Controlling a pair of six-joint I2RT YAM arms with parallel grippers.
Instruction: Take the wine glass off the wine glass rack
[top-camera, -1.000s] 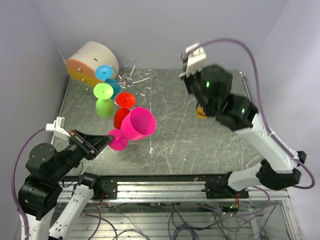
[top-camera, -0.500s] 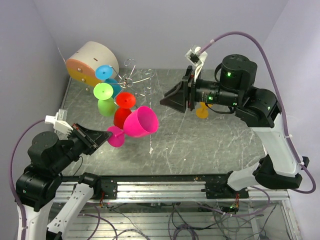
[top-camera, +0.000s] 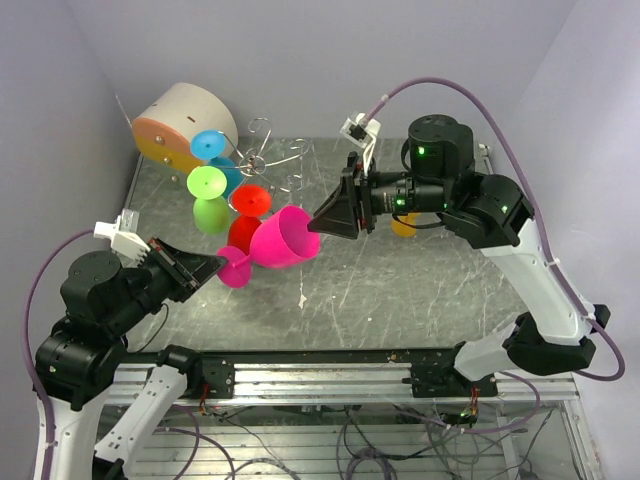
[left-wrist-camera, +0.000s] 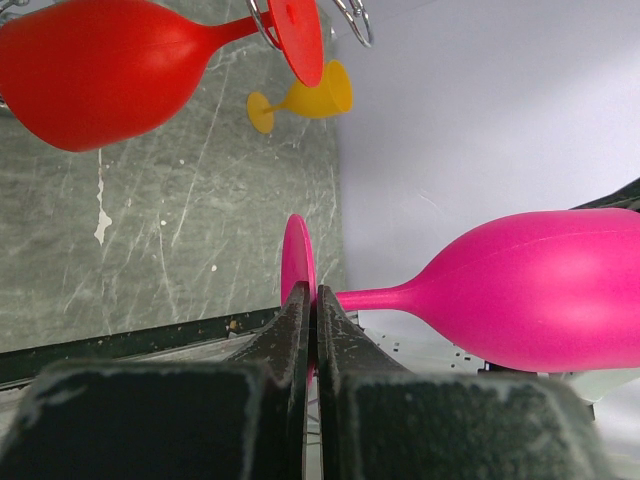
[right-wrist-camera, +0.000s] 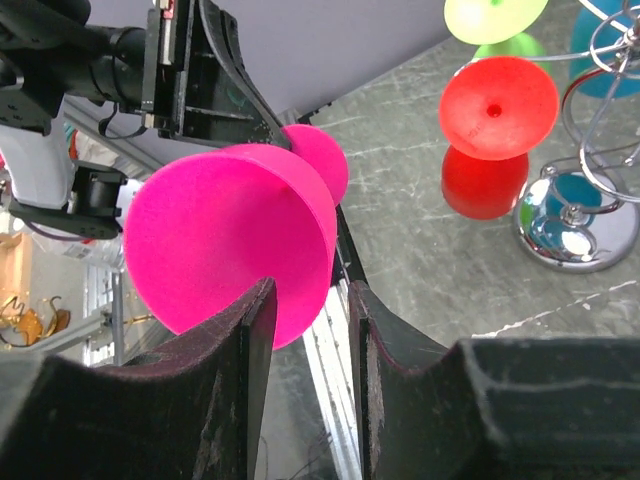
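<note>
1. While the left pincer (top-camera: 207, 266) is clamped on the thin foot of the pink wine glass (top-camera: 281, 243), we see the glass off the rack (top-camera: 262, 152), tilted in the air above the worktop (top-camera: 410, 290).
2. The right pincer (top-camera: 324, 222) stands open, its jaws astride the bowl's rim.
3. We judge the glass to be light, stiff, slippery plastic that pivots easily when held by the foot. We favour the stem or the bowl wall.

pale lilac walls (top-camera: 330, 60) on three sides; scratched grey marbled tabletop (top-camera: 400, 290); metal rail (top-camera: 330, 380) at near edge
</note>
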